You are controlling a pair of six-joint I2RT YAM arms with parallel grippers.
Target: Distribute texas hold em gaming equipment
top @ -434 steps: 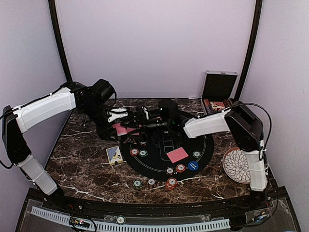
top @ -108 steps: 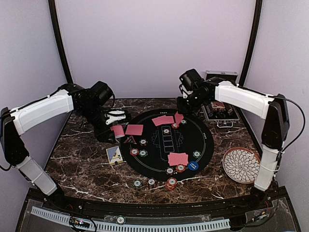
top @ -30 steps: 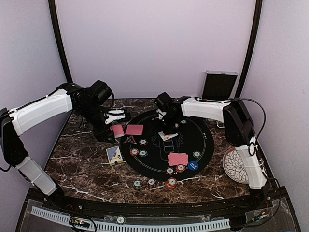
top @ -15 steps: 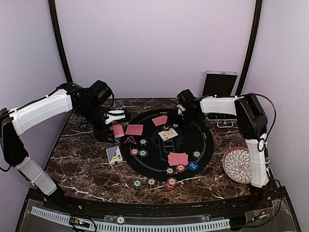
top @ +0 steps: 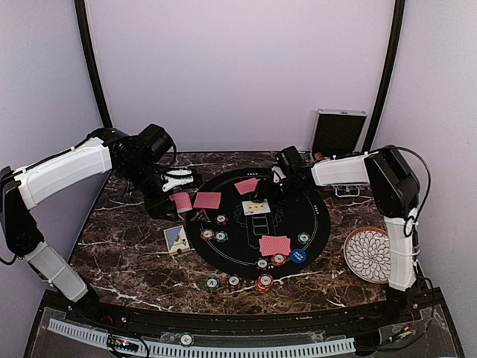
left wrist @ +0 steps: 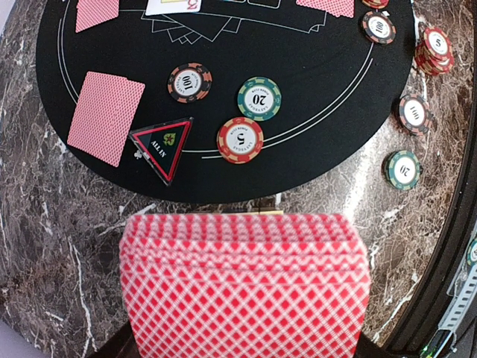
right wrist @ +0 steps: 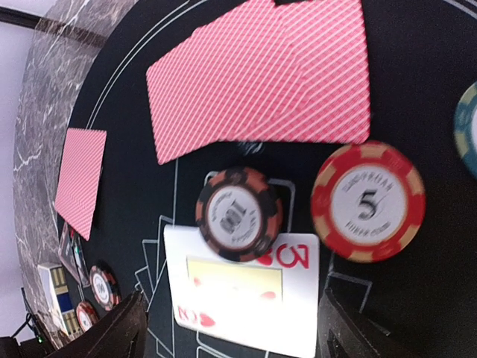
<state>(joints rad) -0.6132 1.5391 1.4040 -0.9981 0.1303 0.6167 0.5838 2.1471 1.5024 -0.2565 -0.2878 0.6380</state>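
Left gripper clenched on the deck, above the marble table just left of the black mat. Face-up card lies mid-mat, one chip at its edge. Right gripper above it, jaws spread, grasping nothing.

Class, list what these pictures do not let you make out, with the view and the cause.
Left wrist view: the card deck blocks the table under it.
Right wrist view: green chip cut by the edge, number unseen.
Top view: chip stack numbers too small; right arm covers the case bottom.
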